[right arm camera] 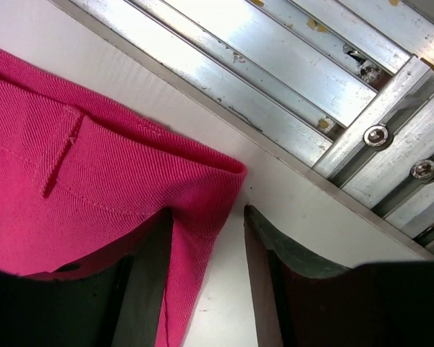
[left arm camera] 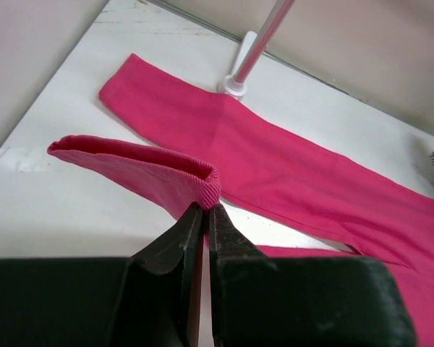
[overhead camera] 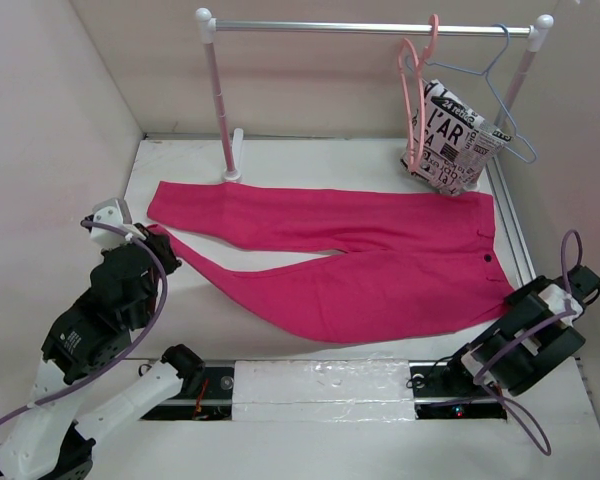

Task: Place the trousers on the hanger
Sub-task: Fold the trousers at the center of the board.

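Observation:
The magenta-pink trousers (overhead camera: 360,255) lie flat across the table, legs to the left, waist to the right. My left gripper (left arm camera: 204,210) is shut on the hem of the nearer leg (left arm camera: 152,170) and lifts that end off the table; in the top view it sits at the left (overhead camera: 160,248). My right gripper (right arm camera: 208,217) is open around the near waist corner (right arm camera: 202,181), with fabric between the fingers; in the top view it is at the right (overhead camera: 515,298). The salmon-pink hanger (overhead camera: 413,90) hangs on the rail (overhead camera: 370,28) at the back right.
A white garment with black lettering (overhead camera: 460,135) hangs on a thin light-blue wire hanger (overhead camera: 500,85) beside the pink one. The rail's left post (overhead camera: 223,110) stands behind the trousers. Metal rails (right arm camera: 289,65) run along the table's right edge.

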You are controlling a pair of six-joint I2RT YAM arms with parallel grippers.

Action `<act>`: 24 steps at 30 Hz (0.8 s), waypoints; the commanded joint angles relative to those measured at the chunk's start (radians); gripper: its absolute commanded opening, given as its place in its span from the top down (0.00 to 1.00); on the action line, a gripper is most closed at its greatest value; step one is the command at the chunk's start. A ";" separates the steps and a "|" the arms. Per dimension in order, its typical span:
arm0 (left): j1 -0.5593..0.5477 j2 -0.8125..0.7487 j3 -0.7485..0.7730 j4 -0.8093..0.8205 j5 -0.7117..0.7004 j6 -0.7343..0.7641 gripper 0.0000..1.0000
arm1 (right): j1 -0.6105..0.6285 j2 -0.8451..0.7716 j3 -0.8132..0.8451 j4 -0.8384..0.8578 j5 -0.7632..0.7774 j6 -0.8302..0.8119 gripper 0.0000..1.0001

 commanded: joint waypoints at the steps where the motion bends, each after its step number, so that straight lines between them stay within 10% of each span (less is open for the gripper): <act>1: -0.004 -0.005 0.025 0.040 -0.094 0.027 1.00 | -0.005 0.027 0.031 -0.001 0.038 -0.013 0.53; 6: -0.004 0.014 0.117 0.057 -0.209 0.079 1.00 | -0.005 0.034 0.084 -0.070 0.044 -0.059 0.98; 14: -0.048 0.029 0.165 0.138 -0.447 0.246 1.00 | 0.084 -0.150 0.290 -0.353 0.166 -0.108 1.00; 24: -0.049 0.142 -0.003 0.094 -0.422 0.034 1.00 | 0.331 0.095 0.673 -0.386 0.264 -0.176 1.00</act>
